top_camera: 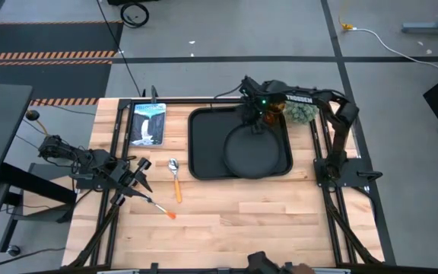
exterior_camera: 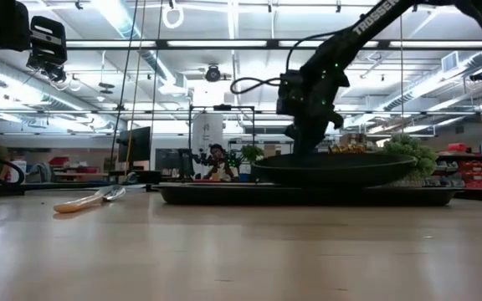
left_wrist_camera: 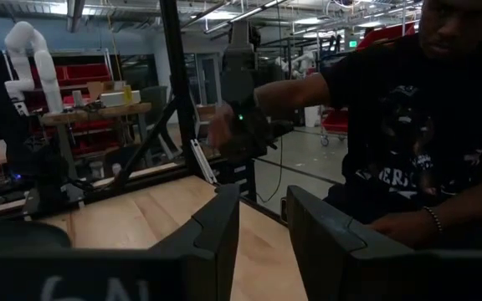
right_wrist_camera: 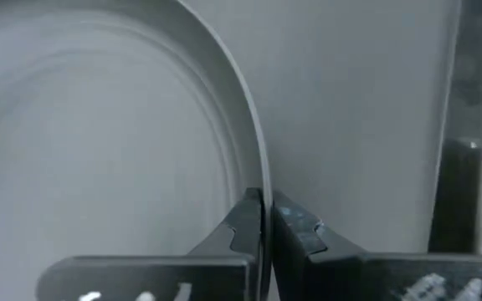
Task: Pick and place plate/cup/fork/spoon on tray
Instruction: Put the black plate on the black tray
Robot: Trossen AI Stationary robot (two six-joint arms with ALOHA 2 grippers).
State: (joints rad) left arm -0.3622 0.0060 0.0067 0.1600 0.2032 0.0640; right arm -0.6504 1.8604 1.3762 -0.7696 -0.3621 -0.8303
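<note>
The black plate (top_camera: 253, 151) lies in the right half of the black tray (top_camera: 202, 144); in the low view the plate (exterior_camera: 333, 171) shows just above the tray's rim (exterior_camera: 224, 194). My right gripper (top_camera: 255, 122) is shut on the plate's far rim. The spoon (top_camera: 175, 176) and the fork (top_camera: 157, 204) lie flat on the wood left of the tray. My left gripper (top_camera: 140, 172) is open and empty beside them. An amber thing (top_camera: 275, 109), perhaps the cup, shows under the right arm. My right gripper pinches the plate's rim (right_wrist_camera: 262, 180) at its far edge, one finger (right_wrist_camera: 243, 224) inside the rim and one (right_wrist_camera: 298, 227) outside. The fingers come from above, pointing down, across the rim. I cannot tell whether the plate rests on the tray or hangs just clear.
A blue-white booklet (top_camera: 147, 123) lies left of the tray at the far edge. A fuzzy green plant ball (top_camera: 303, 113) sits right of the tray's far corner. A person (left_wrist_camera: 425, 125) stands close beyond the table's edge in the left wrist view. Bare wood spreads at the near side.
</note>
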